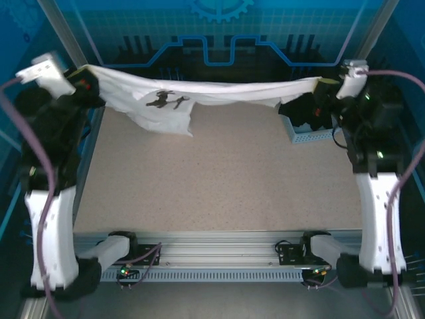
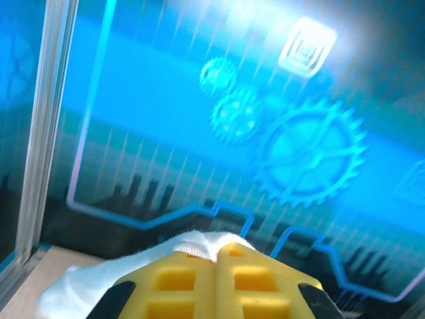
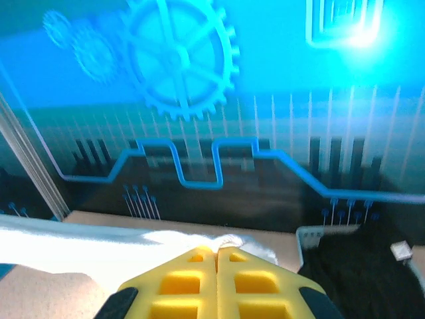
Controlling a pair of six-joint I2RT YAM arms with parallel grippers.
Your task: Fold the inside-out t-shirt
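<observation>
The left gripper (image 1: pixel 85 85) and right gripper (image 1: pixel 323 86) hold the t-shirt (image 1: pixel 133 100) stretched above the worktop (image 1: pixel 219 179). Both jaws are clamped on its cloth.

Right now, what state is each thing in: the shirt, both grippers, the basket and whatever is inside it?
white t-shirt: held above the table, stretched between both grippers, left part hanging down with a dark print showing.
left gripper: shut on one end of the t-shirt.
right gripper: shut on the other end.
blue basket: upright at the table's far right, not empty.
black garment: bunched inside the basket.
</observation>
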